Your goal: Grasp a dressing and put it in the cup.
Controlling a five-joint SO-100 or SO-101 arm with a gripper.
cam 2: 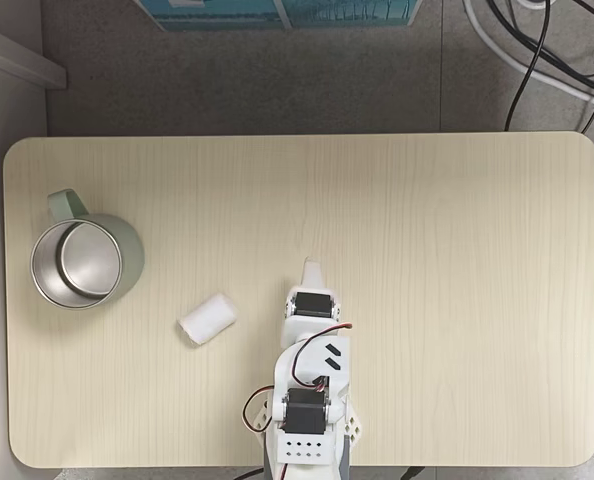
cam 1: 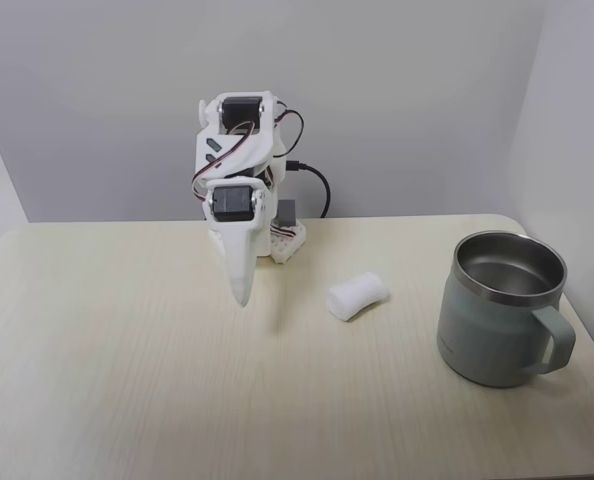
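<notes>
Nothing of the task looks done yet: the dressing (cam 1: 358,295) lies loose on the table (cam 1: 127,380), well apart from the cup (cam 1: 502,310), whose steel inside looks empty in both fixed views, so the grasp, the carry and the drop all remain. The gripper (cam 1: 242,292) hangs tip-down above the table near the arm's base, to the left of the dressing in the front view, holding nothing; its fingers look pressed together, with no gap to see. Bare wood lies between gripper, dressing (cam 2: 208,318) and cup (cam 2: 82,262), and the cables run behind the arm, off that path.
</notes>
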